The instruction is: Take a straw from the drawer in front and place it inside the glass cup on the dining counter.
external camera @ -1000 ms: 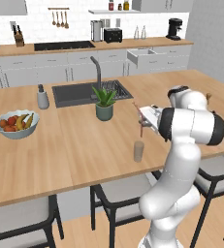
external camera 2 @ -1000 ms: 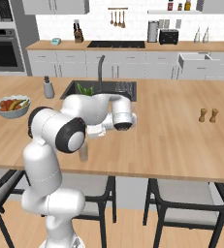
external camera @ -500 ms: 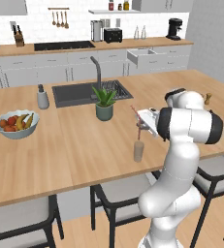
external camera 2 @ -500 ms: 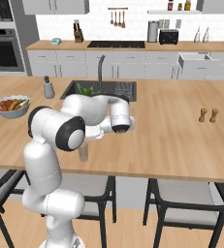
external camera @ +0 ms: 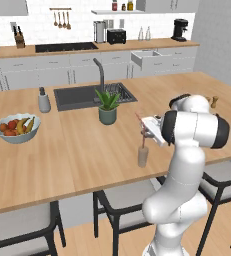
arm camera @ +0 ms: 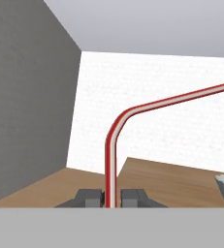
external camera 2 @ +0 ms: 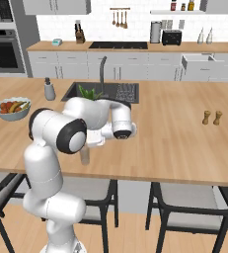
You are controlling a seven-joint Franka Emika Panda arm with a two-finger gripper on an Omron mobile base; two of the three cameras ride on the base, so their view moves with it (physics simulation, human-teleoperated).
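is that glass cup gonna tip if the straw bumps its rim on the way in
Probably easy to tip: the glass cup is small, narrow and taller than it is wide, standing free on the dining counter near its front edge. It looks empty, so likely light. The straw, pinched in the gripper, seems stiff enough to push it.

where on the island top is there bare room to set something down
Bare wood between the fruit bowl and the glass cup, and between the sink and the shakers. Crowded around the plant pot, cup and hand.
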